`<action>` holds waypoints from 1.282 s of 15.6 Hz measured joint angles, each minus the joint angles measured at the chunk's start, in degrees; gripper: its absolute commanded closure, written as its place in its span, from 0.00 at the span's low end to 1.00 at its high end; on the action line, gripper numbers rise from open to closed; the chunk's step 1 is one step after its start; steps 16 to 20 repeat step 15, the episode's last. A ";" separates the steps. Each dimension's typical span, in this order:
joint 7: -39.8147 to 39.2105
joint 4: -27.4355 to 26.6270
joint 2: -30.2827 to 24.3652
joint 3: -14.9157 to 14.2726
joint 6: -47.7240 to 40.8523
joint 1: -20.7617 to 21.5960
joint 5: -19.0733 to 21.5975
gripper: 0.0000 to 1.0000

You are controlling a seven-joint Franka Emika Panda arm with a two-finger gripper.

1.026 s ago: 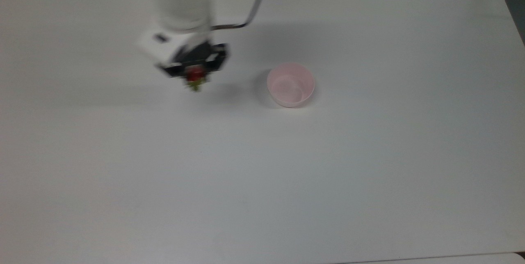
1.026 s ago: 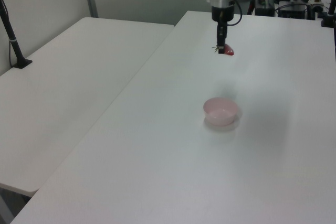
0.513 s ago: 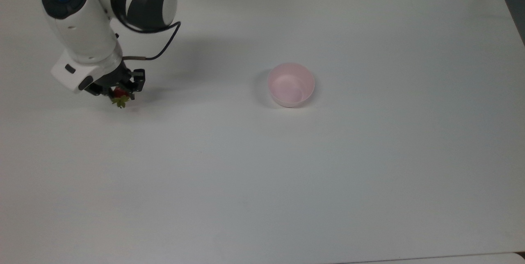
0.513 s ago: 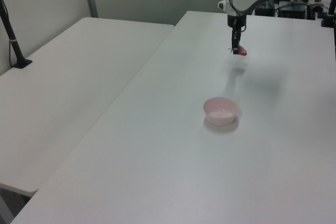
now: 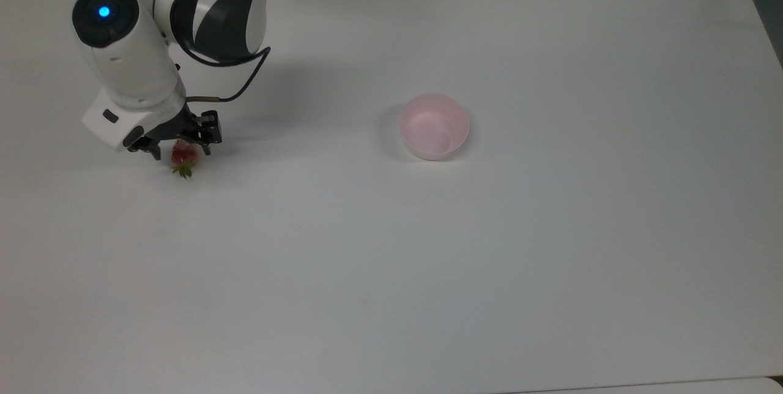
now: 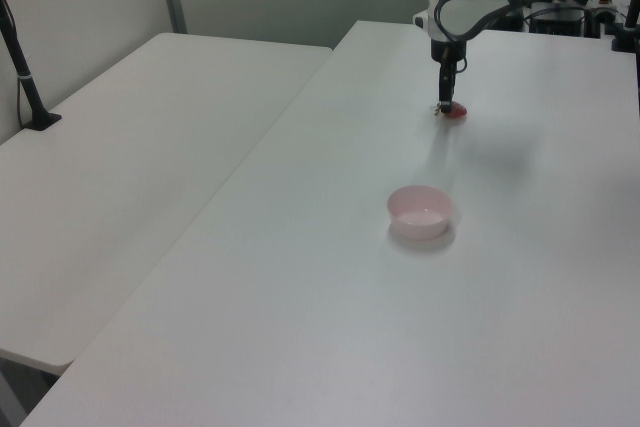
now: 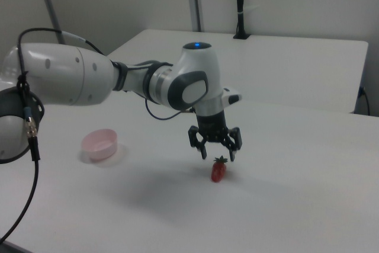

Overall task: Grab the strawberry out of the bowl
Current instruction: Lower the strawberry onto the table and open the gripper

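Right view gives you the clearest look: the small glossy red strawberry with a green leafy stem (image 7: pixel 218 170) lies on the white table top (image 7: pixel 284 194), and the black two-finger gripper (image 7: pixel 217 153) hangs just above it with its fingers spread apart, pinching nothing. You can see a gap between each fingertip and the fruit. The green stem points up toward the gripper in the right view.

In the top view you find the strawberry (image 5: pixel 183 156) at the top view's left, partly under the gripper (image 5: pixel 178 152), with the leaves turned toward the lower edge. The small round pale pink plastic bowl (image 5: pixel 434 126) stands well apart from it, toward the top view's right, and its inside is bare.

In the left view the strawberry (image 6: pixel 455 112) sits on the table beyond the bowl (image 6: pixel 420 212), directly below the gripper (image 6: pixel 445 105). The white and grey robot arm (image 7: pixel 118 84) reaches from the right view's left side, and a black cable (image 7: pixel 29 146) hangs along it.
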 measured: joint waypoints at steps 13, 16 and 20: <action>23.06 -2.13 -29.97 1.57 -28.84 15.83 0.05 0.00; 24.35 -2.81 -30.06 2.44 -29.11 15.82 0.07 0.00; 24.35 -2.81 -30.06 2.44 -29.11 15.82 0.07 0.00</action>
